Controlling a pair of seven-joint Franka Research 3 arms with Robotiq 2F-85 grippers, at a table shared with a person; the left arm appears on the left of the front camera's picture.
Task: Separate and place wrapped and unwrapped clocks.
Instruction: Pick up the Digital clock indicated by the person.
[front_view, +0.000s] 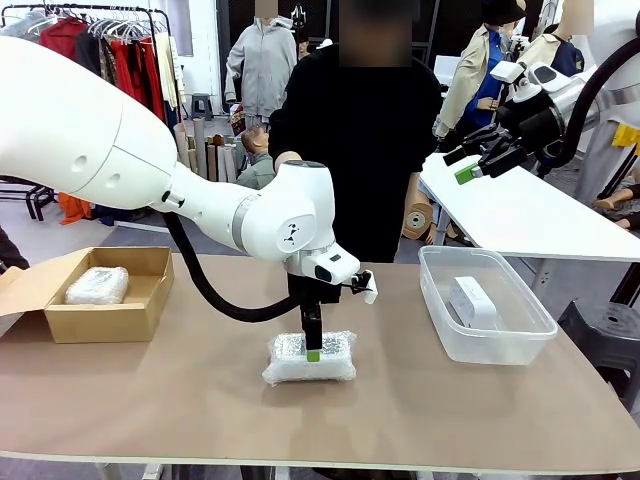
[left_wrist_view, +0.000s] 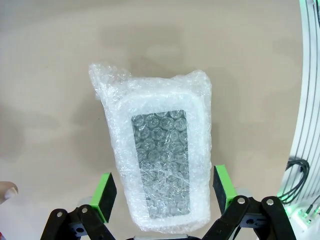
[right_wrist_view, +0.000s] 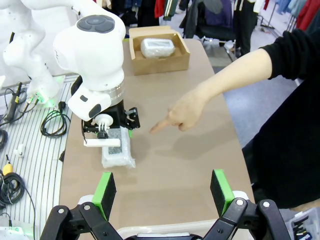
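Observation:
A long bubble-wrapped clock (front_view: 310, 360) lies mid-table, its dark face showing through the wrap (left_wrist_view: 161, 160). My left gripper (front_view: 313, 352) stands low over it, open, with a green pad (left_wrist_view: 104, 190) on each side of the bundle (right_wrist_view: 118, 154) and a gap between pad and wrap. A small wrapped bundle (front_view: 97, 286) rests in the cardboard box (front_view: 150, 300). The bare white clock (front_view: 472, 300) sits in the clear bin (front_view: 520, 345). My right gripper (front_view: 470, 165) hangs high at the right, open and empty (right_wrist_view: 162, 187).
The person stands at the far side; a hand (right_wrist_view: 175, 117) points down at the table near the long bundle. The open box (right_wrist_view: 165, 62) with its bundle (right_wrist_view: 156, 47) is at the table's left end. Cables (right_wrist_view: 52, 122) lie beside the table.

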